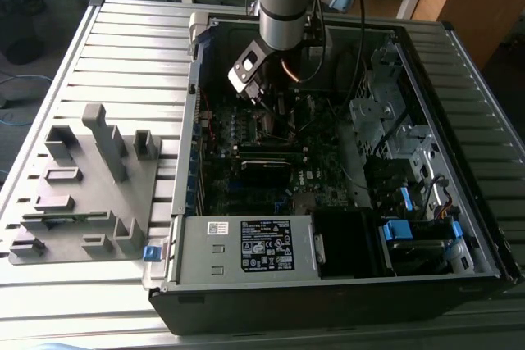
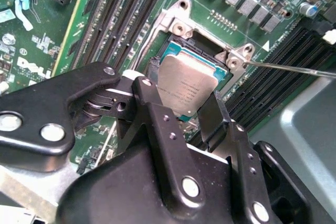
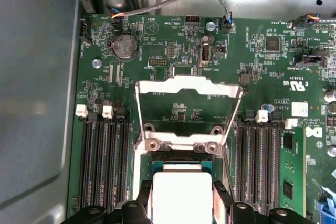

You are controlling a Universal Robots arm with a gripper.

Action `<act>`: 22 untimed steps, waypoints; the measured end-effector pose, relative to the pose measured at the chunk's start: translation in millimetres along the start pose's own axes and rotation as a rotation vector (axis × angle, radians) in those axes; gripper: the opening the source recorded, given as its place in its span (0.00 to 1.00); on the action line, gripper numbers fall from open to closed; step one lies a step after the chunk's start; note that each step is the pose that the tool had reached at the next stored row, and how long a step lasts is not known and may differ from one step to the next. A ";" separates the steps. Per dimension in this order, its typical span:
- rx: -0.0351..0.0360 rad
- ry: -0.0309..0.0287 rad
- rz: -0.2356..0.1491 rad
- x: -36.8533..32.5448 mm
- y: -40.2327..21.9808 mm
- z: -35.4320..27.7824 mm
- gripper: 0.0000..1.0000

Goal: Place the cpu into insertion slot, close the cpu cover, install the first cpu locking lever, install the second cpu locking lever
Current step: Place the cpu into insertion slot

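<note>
Open computer case (image 1: 328,305), motherboard (image 3: 252,56): cpu (image 2: 186,85) seating.
The gripper (image 2: 179,98) clamps the cpu by two edges over the insertion slot (image 2: 181,27); cpu cover (image 3: 184,85) stands hinged open. Risk: released skewed or mis-keyed, the chip could bend slot contacts.

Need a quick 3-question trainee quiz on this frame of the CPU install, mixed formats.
1. True or false: the cpu cover is closed over the insertion slot.
2. What sits between the fingers of the gripper? A) a memory stick B) the cpu C) a cable
3. Fill in: in the exterior view, the grey fixture plate lies to the computer case's ____.
Key: 1 false, it stands open. 2 B. 3 left.
</note>
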State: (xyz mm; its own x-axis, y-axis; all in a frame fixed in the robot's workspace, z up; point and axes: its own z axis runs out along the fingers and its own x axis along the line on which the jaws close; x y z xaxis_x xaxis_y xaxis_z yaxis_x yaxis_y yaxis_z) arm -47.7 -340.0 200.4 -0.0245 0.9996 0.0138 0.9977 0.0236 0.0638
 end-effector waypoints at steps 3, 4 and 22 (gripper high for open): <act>-0.0002 0.0000 0.002 0.0 0.7 1.4 0.54; -0.0001 -0.0001 0.003 0.0 0.7 1.8 0.54; -0.0005 -0.0005 0.013 0.0 0.6 5.3 0.54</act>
State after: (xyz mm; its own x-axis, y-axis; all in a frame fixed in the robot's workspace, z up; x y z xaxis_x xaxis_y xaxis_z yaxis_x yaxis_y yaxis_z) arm -46.8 -339.9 195.1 -0.0115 0.9998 0.0142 0.9979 0.0106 0.0641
